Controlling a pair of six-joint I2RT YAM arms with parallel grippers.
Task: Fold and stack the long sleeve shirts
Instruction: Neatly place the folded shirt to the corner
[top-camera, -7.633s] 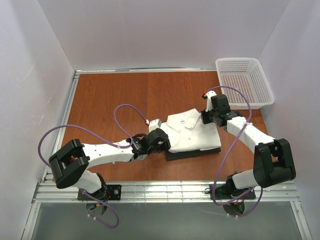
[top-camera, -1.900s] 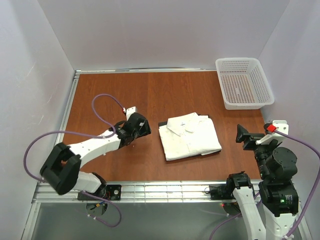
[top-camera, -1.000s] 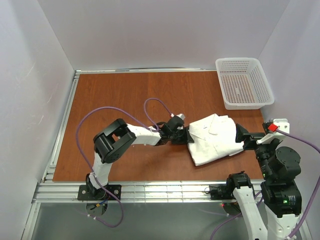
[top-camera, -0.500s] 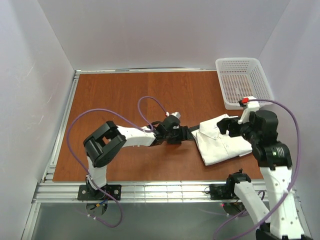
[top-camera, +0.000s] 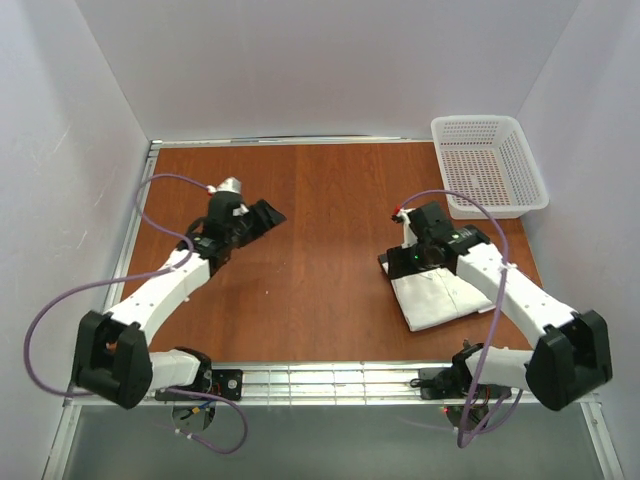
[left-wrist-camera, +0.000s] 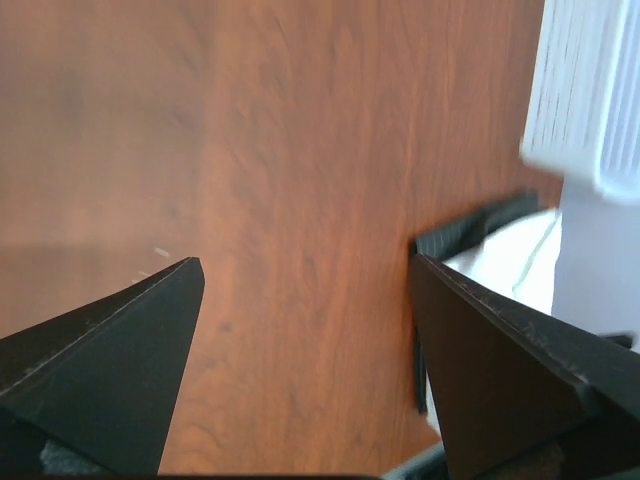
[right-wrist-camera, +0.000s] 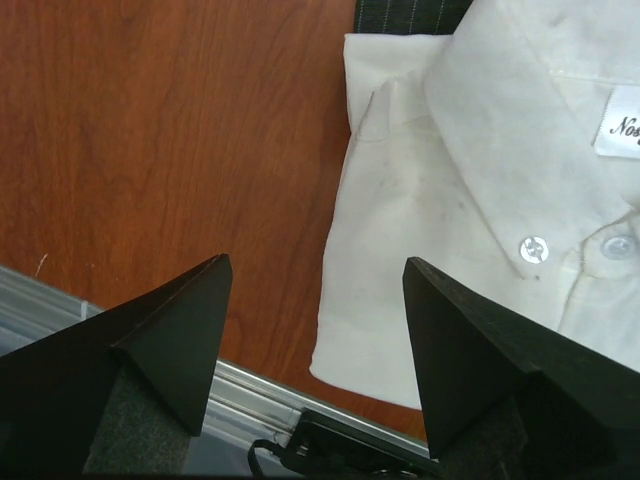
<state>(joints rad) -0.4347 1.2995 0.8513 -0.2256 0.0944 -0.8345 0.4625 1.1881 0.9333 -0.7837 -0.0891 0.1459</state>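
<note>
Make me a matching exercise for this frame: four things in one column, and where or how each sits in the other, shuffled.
1. white shirt
2. charcoal striped shirt
3. white mesh basket
4. left pincer

A. far right corner of the table
B. open, on the left, holding nothing
C. folded, on top of the stack
D. underneath, only an edge showing

Pairs: 1-C, 2-D, 3-A, 4-B
</note>
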